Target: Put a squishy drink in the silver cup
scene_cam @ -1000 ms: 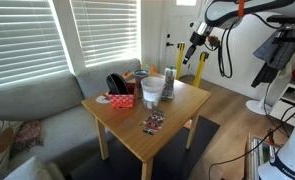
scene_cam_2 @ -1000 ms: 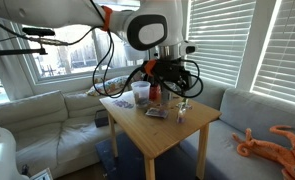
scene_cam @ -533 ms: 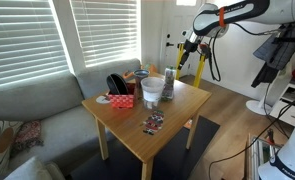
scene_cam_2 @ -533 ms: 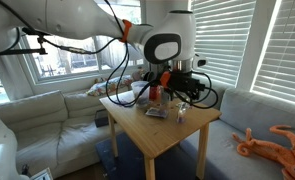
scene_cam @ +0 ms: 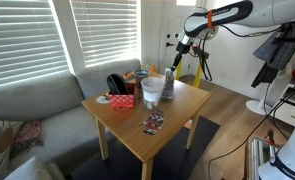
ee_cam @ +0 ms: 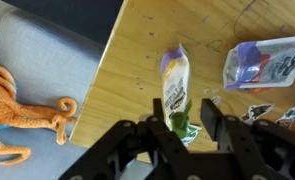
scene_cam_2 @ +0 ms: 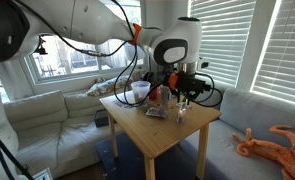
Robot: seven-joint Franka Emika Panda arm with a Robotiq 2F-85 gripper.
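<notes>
A low wooden table (scene_cam: 122, 115) stands in the middle of a living room, its legs on a dark rug (scene_cam: 202, 132) laid over a wood floor (scene_cam: 232, 105). A grey sofa (scene_cam: 32, 105) wraps around the table's left and far sides in an exterior view, with a patterned cushion (scene_cam: 7, 140) at its near end. White slatted blinds (scene_cam: 102, 30) cover the windows behind the sofa (daylight comes through the slats). An orange octopus toy (scene_cam_2: 277, 140) lies on the sofa seat.
</notes>
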